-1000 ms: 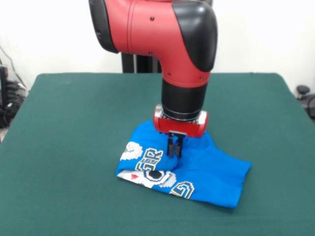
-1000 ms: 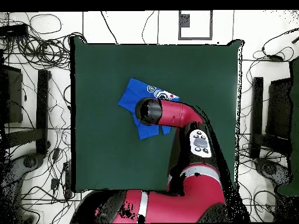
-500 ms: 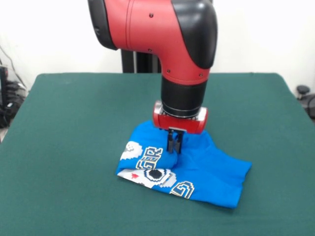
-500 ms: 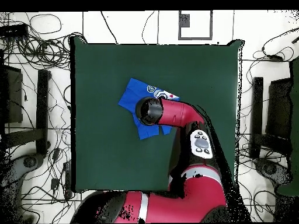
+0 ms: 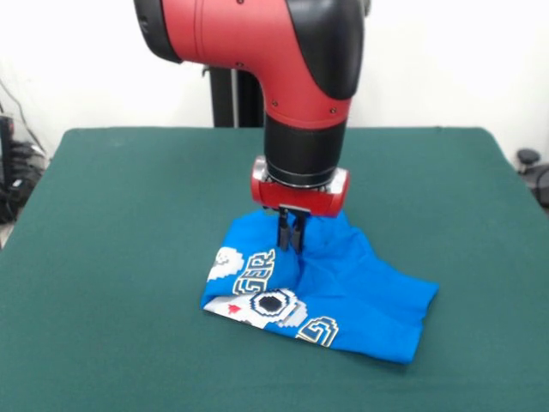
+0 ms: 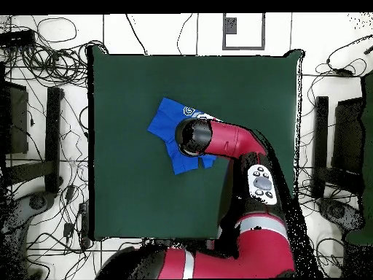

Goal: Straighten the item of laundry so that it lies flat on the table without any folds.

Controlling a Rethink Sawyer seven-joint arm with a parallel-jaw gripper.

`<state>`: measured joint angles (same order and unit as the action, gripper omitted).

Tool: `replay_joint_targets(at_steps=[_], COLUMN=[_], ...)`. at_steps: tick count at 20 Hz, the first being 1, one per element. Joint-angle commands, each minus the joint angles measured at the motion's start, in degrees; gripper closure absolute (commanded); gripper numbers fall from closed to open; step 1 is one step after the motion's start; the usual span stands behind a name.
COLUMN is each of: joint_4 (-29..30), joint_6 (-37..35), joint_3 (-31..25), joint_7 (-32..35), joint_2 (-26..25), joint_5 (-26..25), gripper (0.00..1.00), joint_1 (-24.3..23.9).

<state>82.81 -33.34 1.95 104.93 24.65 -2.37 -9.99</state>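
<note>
The blue T-shirt point(image 5: 343, 292) lies crumpled and folded over near the middle of the green surface point(image 5: 120, 223), its printed graphic showing along the edge toward seven o'clock in the front view. The gripper point(image 5: 291, 243) points straight down over the shirt's upper part, pressed together on a pinch of blue cloth that rises in a small peak.

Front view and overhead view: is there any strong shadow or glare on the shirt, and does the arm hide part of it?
Front view: even light, no glare on the T-shirt, only soft shade under the gripper. Overhead view: the arm covers the shirt's middle.
</note>
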Motion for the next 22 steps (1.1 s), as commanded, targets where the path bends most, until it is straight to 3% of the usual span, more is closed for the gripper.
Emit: replay_joint_targets(at_steps=[1,22], joint_4=[0.05,-1.04], joint_6=[-7.32,-10.76], joint_3=[-5.69,-7.54], joint_7=[-0.04,-2.87], joint_2=[-1.1,-1.2], joint_5=[-0.79,-0.68], gripper=[1.0,1.0], joint_1=[0.17,-2.3])
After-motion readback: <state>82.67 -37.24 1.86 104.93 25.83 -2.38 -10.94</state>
